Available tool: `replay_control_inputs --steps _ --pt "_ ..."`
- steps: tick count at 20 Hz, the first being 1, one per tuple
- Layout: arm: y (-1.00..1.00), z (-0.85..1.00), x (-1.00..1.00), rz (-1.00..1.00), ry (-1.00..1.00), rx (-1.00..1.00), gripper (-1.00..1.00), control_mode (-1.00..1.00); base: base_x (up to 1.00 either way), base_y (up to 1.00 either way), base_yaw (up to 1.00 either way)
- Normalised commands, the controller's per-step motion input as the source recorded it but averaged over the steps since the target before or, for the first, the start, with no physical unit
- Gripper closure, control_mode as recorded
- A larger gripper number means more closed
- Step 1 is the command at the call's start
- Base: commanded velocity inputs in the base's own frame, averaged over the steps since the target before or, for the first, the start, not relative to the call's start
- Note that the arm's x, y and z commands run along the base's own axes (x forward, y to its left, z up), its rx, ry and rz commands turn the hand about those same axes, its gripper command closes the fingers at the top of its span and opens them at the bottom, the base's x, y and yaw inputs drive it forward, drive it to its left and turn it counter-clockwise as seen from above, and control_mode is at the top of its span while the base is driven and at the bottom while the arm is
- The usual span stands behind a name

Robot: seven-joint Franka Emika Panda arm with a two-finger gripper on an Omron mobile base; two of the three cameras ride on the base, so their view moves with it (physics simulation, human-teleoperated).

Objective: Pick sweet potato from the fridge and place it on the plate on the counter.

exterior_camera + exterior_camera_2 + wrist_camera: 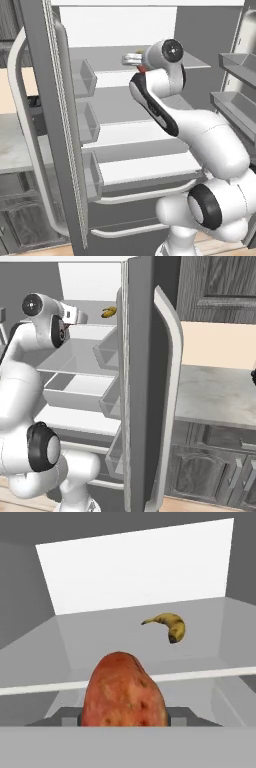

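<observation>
Sweet potato (123,691) sits right up close in the hand view, big and reddish-orange, with its long way pointing out ahead from the claw toward the back of the fridge (135,564). On each side of it a grey finger (176,716) peeks out low down and presses against it, so the claw (123,717) is held wide apart and seems to be holding the sweet potato. Past the sweet potato, farther back on the upper shelf (115,639), lies a yellow-brown banana (169,625), well apart from it and a bit to the right in that view. From the left base view, the claw end (133,59) is reaching in at that high shelf, with a spot of red just beside it. The white arm (200,135) bends up to it from below. The plate is not something I can see from where I stand. The counter (215,393) lies outside the fridge, on the far side of the open fridge door (145,381) from the sweet potato. So I think the next move turns on this: the sweet potato must first come straight back out along its own long way, off the shelf and away from the banana. Then it must swing around the door edge toward the counter. Bumping that door looks like the thing to watch for.
</observation>
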Motion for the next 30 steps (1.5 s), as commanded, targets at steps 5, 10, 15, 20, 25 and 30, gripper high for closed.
replay_control_inputs --steps 5,10,15,20,25,30 --pt "-0.04 0.04 -1.0 -0.04 0.0 0.0 1.0 -1.0 0.0 0.0 0.0" --pt "-0.2 0.0 -1.0 -0.06 0.2 0.0 1.0 -1.0 0.0 0.0 0.0" --pt "-0.19 -0.01 -1.0 -0.04 0.28 0.0 1.0 -1.0 0.0 0.0 0.0" --pt "-0.01 -0.07 -0.98 -0.06 0.26 0.0 1.0 -1.0 0.0 0.0 0.0" --pt "-0.08 -0.41 -0.45 -0.03 0.17 0.0 1.0 -1.0 0.0 0.0 0.0" --pt "-0.23 -0.49 -0.07 0.0 0.19 0.0 1.0 -1.0 0.0 0.0 0.0"
